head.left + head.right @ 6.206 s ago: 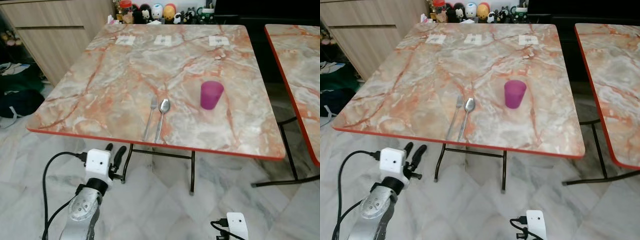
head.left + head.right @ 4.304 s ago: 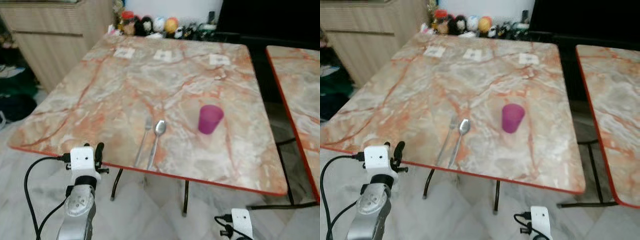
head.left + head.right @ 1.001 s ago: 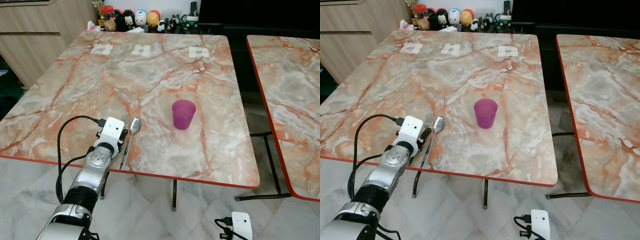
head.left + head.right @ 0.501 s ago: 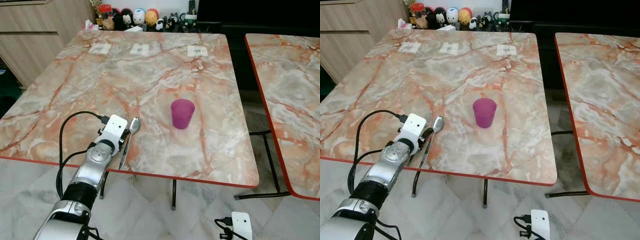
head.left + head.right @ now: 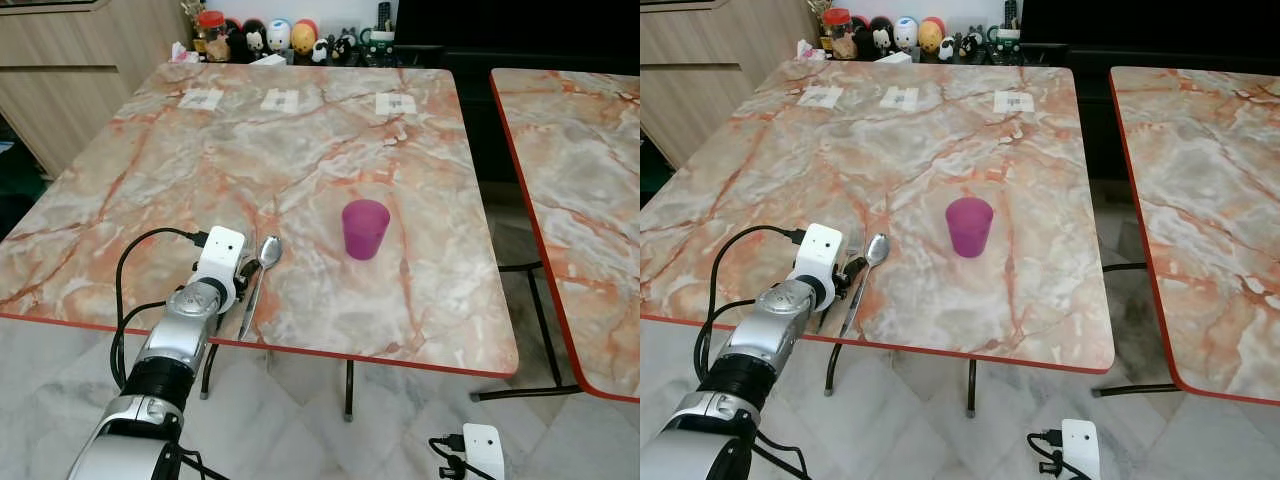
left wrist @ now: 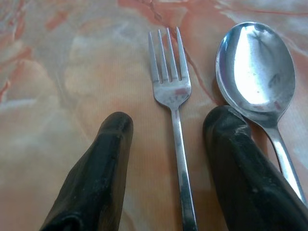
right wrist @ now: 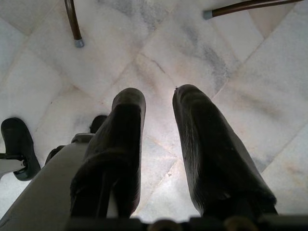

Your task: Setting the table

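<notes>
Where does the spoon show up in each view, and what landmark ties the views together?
Left eye view: spoon near the table's front edge, beside the left gripper.
Right eye view: spoon, same spot, with the purple cup to its right.
Left wrist view: spoon bowl past one finger, next to the fork.
Right wrist view: floor; no spoon.
Shared landmark: the fork.

A row of small cartoon figurines [image 5: 285, 36] stood along the far edge of the orange-veined marble table [image 5: 180, 170], a light wooden cabinet [image 5: 70, 70] beside its far left corner, white marble floor tiles [image 5: 300, 420] below.
</notes>
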### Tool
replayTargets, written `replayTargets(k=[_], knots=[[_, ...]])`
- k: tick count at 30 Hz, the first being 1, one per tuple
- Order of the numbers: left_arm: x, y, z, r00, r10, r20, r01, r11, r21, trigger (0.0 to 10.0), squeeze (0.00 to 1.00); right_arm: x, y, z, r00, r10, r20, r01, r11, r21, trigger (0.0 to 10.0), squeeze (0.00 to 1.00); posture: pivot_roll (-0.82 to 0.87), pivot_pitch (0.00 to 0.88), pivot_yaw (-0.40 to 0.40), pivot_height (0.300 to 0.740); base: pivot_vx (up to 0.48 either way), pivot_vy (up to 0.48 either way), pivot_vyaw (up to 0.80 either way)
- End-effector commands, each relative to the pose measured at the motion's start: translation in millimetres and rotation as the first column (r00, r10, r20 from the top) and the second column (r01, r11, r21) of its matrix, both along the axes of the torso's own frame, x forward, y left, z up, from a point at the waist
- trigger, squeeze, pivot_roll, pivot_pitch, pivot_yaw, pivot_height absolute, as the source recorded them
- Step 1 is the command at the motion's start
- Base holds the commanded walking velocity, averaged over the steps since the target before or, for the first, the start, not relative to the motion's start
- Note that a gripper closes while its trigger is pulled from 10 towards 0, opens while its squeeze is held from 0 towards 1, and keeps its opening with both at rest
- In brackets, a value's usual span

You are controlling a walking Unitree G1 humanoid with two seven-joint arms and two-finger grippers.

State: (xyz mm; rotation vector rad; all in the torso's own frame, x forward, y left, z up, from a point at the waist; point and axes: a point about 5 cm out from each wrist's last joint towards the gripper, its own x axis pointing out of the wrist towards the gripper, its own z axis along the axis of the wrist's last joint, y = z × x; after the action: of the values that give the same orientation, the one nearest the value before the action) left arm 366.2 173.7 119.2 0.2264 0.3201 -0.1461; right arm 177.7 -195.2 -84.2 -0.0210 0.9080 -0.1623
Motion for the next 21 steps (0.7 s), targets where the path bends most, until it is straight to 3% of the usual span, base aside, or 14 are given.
replayTargets(k=[1, 4, 5, 6, 7, 8, 21], knots=[[-19.7, 1.8, -44.9, 0.976, 0.008, -0.219, -0.014, 1.000, -0.024, 10.0, 0.00, -4.3, -0.2, -2.1, 1.000, -0.012, -0.017, 0.012, 1.000, 0.005, 10.0, 0.00, -0.04, 0.132, -0.005, 0.740, 0.000, 0.000, 0.00], [-20.7, 2.5, -45.5, 0.975, -0.002, -0.220, 0.003, 1.000, 0.005, 10.0, 0.00, -4.3, -0.5, -2.1, 1.000, -0.011, -0.018, 0.011, 1.000, 0.004, 10.0, 0.00, -0.04, 0.133, -0.006, 0.740, 0.000, 0.000, 0.00], [-20.9, 2.6, -45.5, 0.975, -0.005, -0.220, 0.008, 1.000, 0.015, 8.9, 0.00, -4.3, -0.5, -2.1, 1.000, -0.011, -0.018, 0.011, 1.000, 0.004, 10.0, 0.00, -0.04, 0.133, -0.007, 0.740, 0.000, 0.000, 0.00], [-21.1, 2.6, -45.2, 0.975, -0.006, -0.222, 0.011, 1.000, 0.020, 8.9, 0.00, -4.3, -0.6, -2.1, 1.000, -0.010, -0.018, 0.011, 1.000, 0.003, 10.0, 0.00, -0.04, 0.133, -0.007, 0.740, 0.000, 0.000, 0.00], [-21.7, 2.7, -45.2, 0.975, -0.016, -0.222, 0.028, 0.998, 0.049, 1.0, 0.00, -4.3, -0.6, -2.1, 1.000, -0.010, -0.018, 0.010, 1.000, 0.003, 10.0, 0.00, -0.04, 0.133, -0.007, 0.740, 0.000, 0.000, 0.00], [-22.0, 2.6, -45.3, 0.975, -0.021, -0.222, 0.036, 0.998, 0.060, 0.0, 0.00, -4.3, -0.7, -2.1, 1.000, -0.010, -0.019, 0.010, 1.000, 0.003, 10.0, 0.00, -0.04, 0.133, -0.007, 0.740, 0.000, 0.000, 0.00], [-23.1, -0.7, -45.1, 0.973, -0.046, -0.226, 0.066, 0.995, 0.081, 0.0, 0.00, -4.8, -0.1, -2.4, 1.000, -0.011, -0.021, 0.011, 1.000, 0.003, 10.0, 0.00, -0.04, 0.134, -0.003, 0.740, 0.000, 0.000, 0.00]])
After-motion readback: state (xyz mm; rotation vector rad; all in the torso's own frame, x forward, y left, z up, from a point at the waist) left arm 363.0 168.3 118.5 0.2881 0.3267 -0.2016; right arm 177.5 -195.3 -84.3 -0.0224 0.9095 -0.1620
